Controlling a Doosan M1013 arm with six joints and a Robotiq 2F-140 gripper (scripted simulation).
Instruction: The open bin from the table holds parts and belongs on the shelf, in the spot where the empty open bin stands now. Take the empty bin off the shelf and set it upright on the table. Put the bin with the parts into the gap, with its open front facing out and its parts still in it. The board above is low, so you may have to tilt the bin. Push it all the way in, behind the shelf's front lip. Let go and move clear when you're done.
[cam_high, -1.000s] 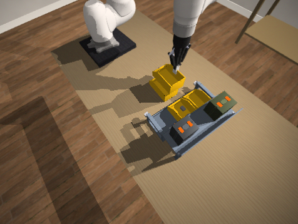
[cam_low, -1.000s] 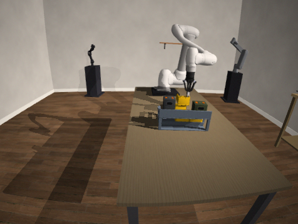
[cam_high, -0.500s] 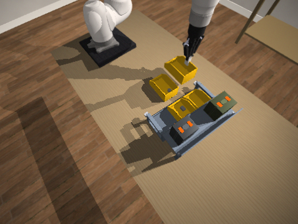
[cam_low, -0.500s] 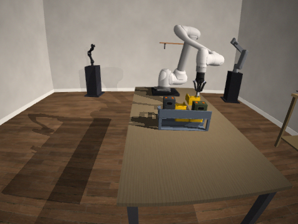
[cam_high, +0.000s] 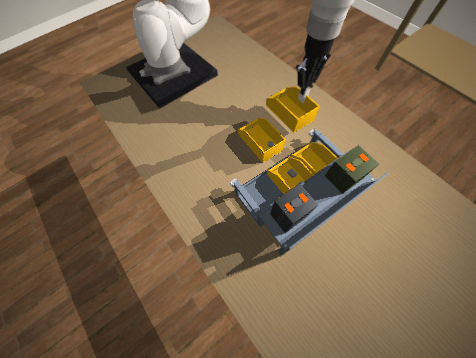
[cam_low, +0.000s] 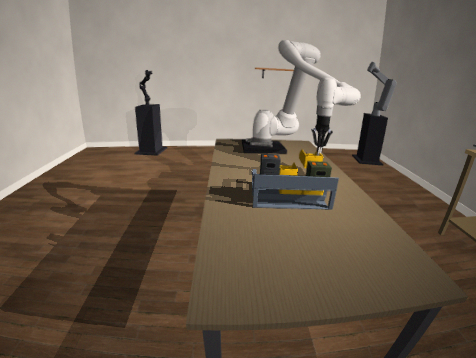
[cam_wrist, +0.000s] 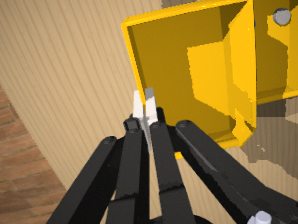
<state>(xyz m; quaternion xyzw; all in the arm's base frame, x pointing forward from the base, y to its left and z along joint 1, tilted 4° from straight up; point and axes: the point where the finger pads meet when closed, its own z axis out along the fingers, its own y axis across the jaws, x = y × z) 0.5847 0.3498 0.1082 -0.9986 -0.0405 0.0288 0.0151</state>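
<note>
Bins yellow; shelf grey-blue; cases dark grey and olive — orange latches; table tan, fine-striped; arm white.

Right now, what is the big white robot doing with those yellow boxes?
The arm's gripper is pinched shut on the wall of an empty yellow bin and holds it above the table, beside the shelf. Another yellow bin with a part sits on the table nearby, waiting to go on the shelf.
</note>
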